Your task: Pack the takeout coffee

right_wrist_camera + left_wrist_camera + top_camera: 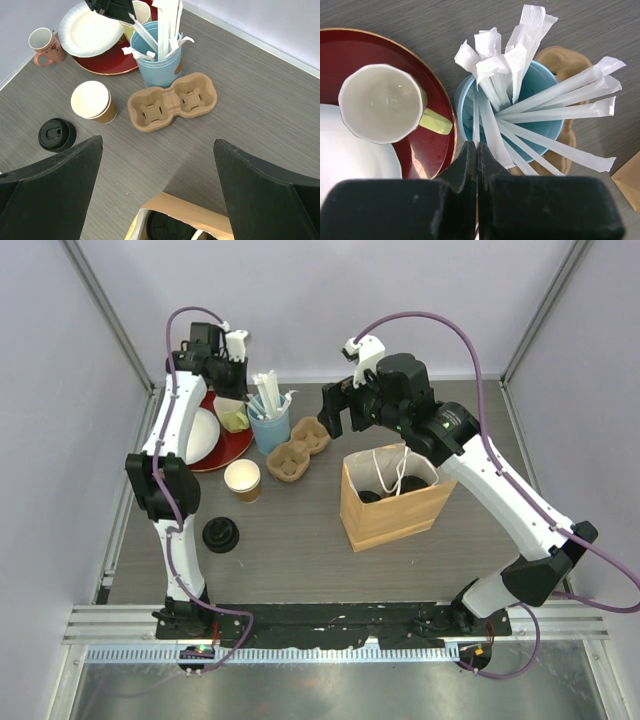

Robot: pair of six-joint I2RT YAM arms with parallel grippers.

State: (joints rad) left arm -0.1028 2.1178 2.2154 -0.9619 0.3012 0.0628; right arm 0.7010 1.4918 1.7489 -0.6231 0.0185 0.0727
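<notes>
Left tool (477, 150) clenched over blue cup (520, 115) of white sticks, far left; can't tell if a stick is nipped. Right tool (156, 147) spread wide, empty, above counter (300, 560). Open paper cup (242, 480) stands left of centre, black lid (221, 535) lying nearer. Lidded cups (413, 483) sit in bag (395, 515), right.

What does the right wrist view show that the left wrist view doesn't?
Right wrist only: the lidless kraft cup, the loose black lid, a pink mug, and the right gripper, open. Both, but closer in left wrist: the yellow-green mug, empty inside, and the left gripper, jaws shut. Both: the blue cup of sticks, red tray, white plate and cup carrier.
</notes>
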